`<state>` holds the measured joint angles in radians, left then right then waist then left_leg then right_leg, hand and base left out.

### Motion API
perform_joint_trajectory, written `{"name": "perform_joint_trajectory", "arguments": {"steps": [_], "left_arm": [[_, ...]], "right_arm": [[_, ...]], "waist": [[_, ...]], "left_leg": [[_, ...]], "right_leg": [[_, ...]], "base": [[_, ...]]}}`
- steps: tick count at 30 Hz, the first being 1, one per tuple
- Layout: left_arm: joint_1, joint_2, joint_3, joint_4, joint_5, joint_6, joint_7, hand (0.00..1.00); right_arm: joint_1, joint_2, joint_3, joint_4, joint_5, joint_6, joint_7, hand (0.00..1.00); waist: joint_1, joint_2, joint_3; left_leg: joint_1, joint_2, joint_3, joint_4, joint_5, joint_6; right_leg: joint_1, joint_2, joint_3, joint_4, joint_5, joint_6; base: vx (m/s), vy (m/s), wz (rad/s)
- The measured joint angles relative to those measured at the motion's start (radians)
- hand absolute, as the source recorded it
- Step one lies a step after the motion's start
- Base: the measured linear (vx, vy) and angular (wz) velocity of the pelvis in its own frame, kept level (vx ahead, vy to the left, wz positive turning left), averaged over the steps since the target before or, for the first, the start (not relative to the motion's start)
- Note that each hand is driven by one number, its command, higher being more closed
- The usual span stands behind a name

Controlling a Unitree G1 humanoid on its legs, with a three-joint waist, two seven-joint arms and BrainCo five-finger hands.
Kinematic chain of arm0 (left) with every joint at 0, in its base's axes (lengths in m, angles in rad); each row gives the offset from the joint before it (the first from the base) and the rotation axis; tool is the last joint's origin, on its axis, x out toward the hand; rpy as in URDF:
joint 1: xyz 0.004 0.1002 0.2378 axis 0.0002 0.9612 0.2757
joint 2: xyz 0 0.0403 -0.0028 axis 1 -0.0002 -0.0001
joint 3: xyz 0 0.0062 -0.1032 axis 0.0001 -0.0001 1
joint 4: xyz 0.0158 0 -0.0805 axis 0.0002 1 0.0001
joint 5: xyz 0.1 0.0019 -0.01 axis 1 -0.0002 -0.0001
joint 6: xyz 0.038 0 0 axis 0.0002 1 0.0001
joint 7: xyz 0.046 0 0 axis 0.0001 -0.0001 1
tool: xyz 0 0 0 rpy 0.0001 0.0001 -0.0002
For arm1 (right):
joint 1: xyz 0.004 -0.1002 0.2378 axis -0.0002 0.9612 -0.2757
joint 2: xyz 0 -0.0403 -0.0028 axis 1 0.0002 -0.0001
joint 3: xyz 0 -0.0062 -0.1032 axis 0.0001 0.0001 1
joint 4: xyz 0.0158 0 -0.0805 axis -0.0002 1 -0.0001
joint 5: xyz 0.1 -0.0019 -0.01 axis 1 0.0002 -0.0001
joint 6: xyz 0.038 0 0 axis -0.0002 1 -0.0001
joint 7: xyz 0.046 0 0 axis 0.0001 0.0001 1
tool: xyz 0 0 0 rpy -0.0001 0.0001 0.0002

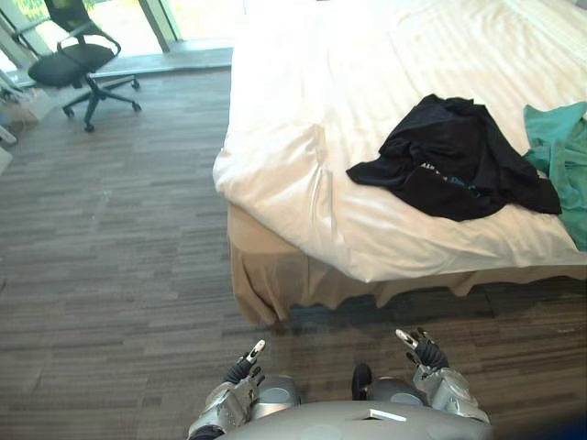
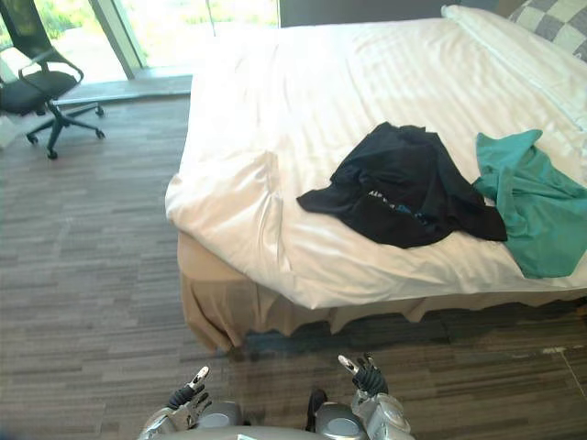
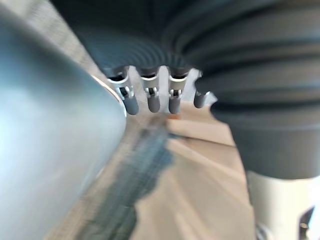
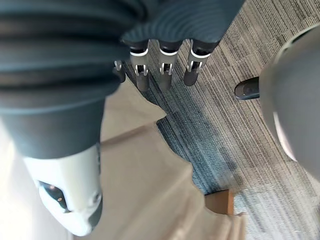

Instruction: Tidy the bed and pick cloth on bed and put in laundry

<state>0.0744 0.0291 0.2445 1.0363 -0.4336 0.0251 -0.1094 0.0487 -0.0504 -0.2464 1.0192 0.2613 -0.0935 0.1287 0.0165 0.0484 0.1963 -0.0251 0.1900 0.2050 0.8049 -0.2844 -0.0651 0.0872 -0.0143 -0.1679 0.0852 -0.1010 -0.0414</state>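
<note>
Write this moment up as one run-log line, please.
stage: facing bed, no reach begun | left robot hand: open, empty | right robot hand: open, empty | black garment, teal garment: on bed

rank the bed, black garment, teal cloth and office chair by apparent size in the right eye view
1. white-sheeted bed
2. crumpled black garment
3. teal cloth, cut by the picture's edge
4. black swivel office chair, farther off and cropped, so unsure against the teal cloth

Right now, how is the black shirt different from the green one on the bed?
The black shirt is dark and lies to the left; the teal garment is bright and lies to the right, closer to the white duvet's near edge. Both lie crumpled on it.
</note>
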Motion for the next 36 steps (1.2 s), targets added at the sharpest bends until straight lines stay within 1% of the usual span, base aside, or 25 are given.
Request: {"name": "perform_joint_trajectory", "arguments": {"steps": [1, 3, 4, 5, 6, 7, 8, 9, 10, 13, 14, 15, 17, 19, 20, 22, 23, 25, 26, 27, 29, 30, 32, 35, 36], "left_arm": [[-0.001, 0.002, -0.001, 0.000, 0.026, -0.005, -0.003, 0.00], [-0.002, 0.012, -0.012, 0.000, 0.038, -0.010, -0.006, 0.00], [-0.003, 0.016, -0.027, 0.001, 0.056, -0.010, -0.015, 0.00], [-0.003, 0.017, -0.042, 0.004, 0.069, -0.010, -0.017, 0.00], [-0.006, 0.014, -0.048, 0.006, 0.073, -0.010, -0.018, 0.00], [-0.011, 0.034, -0.066, 0.007, 0.079, 0.003, -0.021, 0.00], [-0.009, 0.043, -0.076, 0.007, 0.087, 0.008, -0.025, 0.00], [-0.012, 0.062, -0.096, 0.008, 0.103, 0.018, -0.035, 0.00], [-0.017, 0.076, -0.118, 0.008, 0.112, 0.038, -0.037, 0.00], [-0.016, 0.086, -0.165, 0.008, 0.104, 0.065, -0.035, 0.00], [-0.017, 0.086, -0.173, 0.008, 0.097, 0.070, -0.033, 0.00], [-0.016, 0.087, -0.184, 0.011, 0.070, 0.076, -0.018, 0.00], [-0.017, 0.093, -0.186, 0.025, -0.014, 0.077, 0.022, 0.00], [-0.013, 0.095, -0.168, 0.050, -0.139, 0.066, 0.079, 0.00], [-0.010, 0.094, -0.161, 0.051, -0.172, 0.060, 0.093, 0.00], [0.007, 0.082, -0.099, 0.051, -0.289, 0.024, 0.132, 0.00], [0.017, 0.077, -0.054, 0.051, -0.356, -0.008, 0.162, 0.00], [0.028, 0.078, -0.008, 0.051, -0.423, -0.045, 0.184, 0.00], [0.045, 0.079, 0.048, 0.051, -0.499, -0.098, 0.200, 0.00], [0.052, 0.079, 0.070, 0.051, -0.526, -0.118, 0.202, 0.00], [0.074, 0.080, 0.156, 0.046, -0.622, -0.200, 0.218, 0.00], [0.077, 0.081, 0.174, 0.046, -0.646, -0.218, 0.226, 0.00], [0.081, 0.083, 0.260, 0.042, -0.728, -0.283, 0.243, 0.00], [0.079, 0.099, 0.366, 0.021, -0.803, -0.322, 0.246, 0.00], [0.071, 0.114, 0.416, -0.002, -0.834, -0.337, 0.246, 0.00]], "right_arm": [[0.015, 0.001, -0.020, 0.001, -0.006, 0.003, -0.008, 0.00], [0.028, -0.001, -0.031, 0.005, -0.011, 0.007, -0.016, 0.00], [0.030, -0.003, -0.040, 0.030, -0.010, 0.011, -0.016, 0.00], [0.029, -0.009, -0.053, 0.039, -0.010, 0.012, -0.016, 0.00], [0.029, -0.011, -0.059, 0.045, -0.011, 0.013, -0.018, 0.00], [0.027, -0.002, -0.056, 0.053, -0.011, 0.014, -0.019, 0.00], [0.029, 0.006, -0.053, 0.053, -0.011, 0.014, -0.018, 0.00], [0.028, 0.019, -0.053, 0.060, -0.010, 0.015, -0.020, 0.00], [0.028, 0.026, -0.053, 0.059, -0.010, 0.015, -0.024, 0.00], [0.040, 0.029, -0.054, 0.060, -0.012, 0.013, -0.025, 0.00], [0.041, 0.029, -0.054, 0.059, -0.015, 0.012, -0.025, 0.00], [0.040, 0.029, -0.062, 0.058, -0.032, 0.009, -0.026, 0.00], [0.036, 0.023, -0.064, 0.057, -0.065, 0.004, -0.026, 0.00], [0.035, 0.008, -0.065, 0.059, -0.107, 0.002, -0.028, 0.00], [0.036, 0.004, -0.065, 0.061, -0.121, 0.002, -0.028, 0.00], [0.036, -0.007, -0.066, 0.078, -0.153, 0.004, -0.027, 0.00], [0.034, -0.008, -0.066, 0.080, -0.166, 0.006, -0.027, 0.00], [0.030, -0.009, -0.067, 0.084, -0.168, 0.007, -0.027, 0.00], [0.026, -0.012, -0.070, 0.099, -0.168, 0.010, -0.027, 0.00], [0.024, -0.013, -0.071, 0.101, -0.168, 0.011, -0.027, 0.00], [0.022, -0.013, -0.071, 0.101, -0.168, 0.012, -0.025, 0.00], [0.022, -0.014, -0.072, 0.101, -0.168, 0.013, -0.025, 0.00], [0.012, -0.021, -0.089, 0.108, -0.168, 0.017, -0.022, 0.00], [0.005, -0.028, -0.098, 0.117, -0.168, 0.023, -0.018, 0.00], [0.006, -0.031, -0.099, 0.118, -0.168, 0.023, -0.017, 0.00]], "waist": [[-0.001, -0.003, -0.001], [-0.002, -0.010, -0.004], [-0.006, -0.016, -0.007], [-0.011, -0.008, -0.011], [-0.013, -0.004, -0.013], [-0.021, -0.034, -0.018], [-0.023, -0.049, -0.025], [-0.021, -0.065, -0.032], [-0.024, -0.083, -0.042], [-0.028, -0.081, -0.043], [-0.028, -0.085, -0.046], [-0.031, -0.079, -0.047], [-0.035, -0.072, -0.042], [-0.035, -0.068, -0.043], [-0.037, -0.067, -0.042], [-0.032, -0.067, -0.042], [-0.033, -0.067, -0.042], [-0.031, -0.068, -0.041], [-0.024, -0.068, -0.041], [-0.023, -0.068, -0.041], [-0.022, -0.068, -0.040], [-0.022, -0.067, -0.041], [-0.020, -0.063, -0.040], [-0.008, -0.066, -0.038], [0.000, -0.069, -0.040]], "left_leg": [[-0.015, 0.013, 0.039, -0.066, -0.004, 0.005], [-0.023, 0.002, 0.061, -0.268, 0.007, -0.004], [-0.019, -0.018, 0.054, -0.453, 0.058, -0.016], [-0.011, -0.029, 0.051, -0.621, 0.205, -0.018], [-0.006, -0.029, 0.043, -0.646, 0.250, -0.031], [0.018, -0.058, 0.047, -0.674, 0.267, -0.020], [0.028, -0.071, 0.050, -0.695, 0.267, -0.019], [0.052, -0.098, 0.060, -0.744, 0.272, -0.012], [0.074, -0.120, 0.064, -0.780, 0.280, -0.002], [0.135, -0.152, 0.078, -0.860, 0.301, 0.007], [0.146, -0.156, 0.080, -0.877, 0.307, 0.008], [0.155, -0.161, 0.083, -0.902, 0.318, 0.011], [0.154, -0.162, 0.083, -0.903, 0.319, 0.011], [0.155, -0.168, 0.068, -0.906, 0.322, 0.012], [0.155, -0.169, 0.059, -0.908, 0.323, 0.012], [0.154, -0.171, 0.042, -0.909, 0.328, 0.012], [0.150, -0.172, 0.028, -0.909, 0.332, 0.013], [0.148, -0.174, 0.007, -0.910, 0.336, 0.014], [0.147, -0.176, -0.007, -0.910, 0.338, 0.015], [0.147, -0.177, -0.012, -0.910, 0.338, 0.015], [0.142, -0.185, -0.040, -0.910, 0.337, 0.016], [0.139, -0.188, -0.048, -0.910, 0.338, 0.017], [0.119, -0.198, -0.067, -0.910, 0.338, 0.018], [0.112, -0.208, -0.086, -0.909, 0.335, 0.023], [0.112, -0.214, -0.098, -0.909, 0.335, 0.024]], "right_leg": [[0.028, -0.014, 0.002, -0.014, -0.003, 0.005], [0.045, -0.041, 0.007, -0.020, -0.009, 0.021], [0.048, -0.060, 0.010, -0.017, -0.015, 0.040], [0.047, -0.062, 0.013, -0.017, -0.021, 0.062], [0.051, -0.060, 0.016, -0.017, -0.029, 0.074], [0.059, -0.087, 0.015, -0.024, -0.022, 0.096], [0.060, -0.099, 0.015, -0.025, -0.025, 0.101], [0.061, -0.121, 0.016, -0.030, -0.035, 0.115], [0.065, -0.137, 0.017, -0.033, -0.038, 0.122], [0.083, -0.159, 0.018, -0.033, -0.043, 0.135], [0.084, -0.161, 0.019, -0.033, -0.045, 0.137], [0.080, -0.162, 0.019, -0.034, -0.045, 0.139], [0.078, -0.162, 0.018, -0.034, -0.045, 0.139], [0.087, -0.160, 0.007, -0.035, -0.050, 0.145], [0.093, -0.161, -0.001, -0.036, -0.052, 0.146], [0.101, -0.162, -0.021, -0.036, -0.058, 0.145], [0.105, -0.163, -0.038, -0.036, -0.060, 0.145], [0.114, -0.163, -0.056, -0.036, -0.064, 0.145], [0.119, -0.165, -0.070, -0.035, -0.070, 0.146], [0.121, -0.165, -0.073, -0.036, -0.072, 0.145], [0.134, -0.170, -0.104, -0.038, -0.083, 0.151], [0.135, -0.172, -0.113, -0.039, -0.085, 0.152], [0.135, -0.179, -0.143, -0.043, -0.087, 0.154], [0.146, -0.183, -0.164, -0.053, -0.085, 0.157], [0.157, -0.185, -0.177, -0.061, -0.085, 0.157]], "base": [[0.21, 0.043, -0.13], [0.23, 0.097, -0.06], [0.26, 0.171, -0.01], [0.26, 0.196, -0.03], [0.28, 0.230, 0.06], [0.19, 0.189, 0.08], [0.21, 0.202, 0.07], [0.15, 0.147, -0.03], [0.13, 0.109, -0.07], [0.10, 0.089, -0.09], [0.05, 0.038, -0.12], [0.03, 0.007, -0.08], [0.01, -0.001, -0.02], [-0.01, -0.025, 0.13], [-0.02, -0.032, 0.27], [-0.03, -0.032, 0.27], [-0.04, -0.029, 0.27], [-0.04, -0.030, 0.33], [-0.05, -0.025, 0.30], [-0.04, -0.016, 0.30], [-0.01, -0.021, 0.34], [0.00, -0.023, 0.43], [0.02, -0.008, 0.39], [0.07, -0.010, 0.27], [0.13, -0.041, 0.31]]}}
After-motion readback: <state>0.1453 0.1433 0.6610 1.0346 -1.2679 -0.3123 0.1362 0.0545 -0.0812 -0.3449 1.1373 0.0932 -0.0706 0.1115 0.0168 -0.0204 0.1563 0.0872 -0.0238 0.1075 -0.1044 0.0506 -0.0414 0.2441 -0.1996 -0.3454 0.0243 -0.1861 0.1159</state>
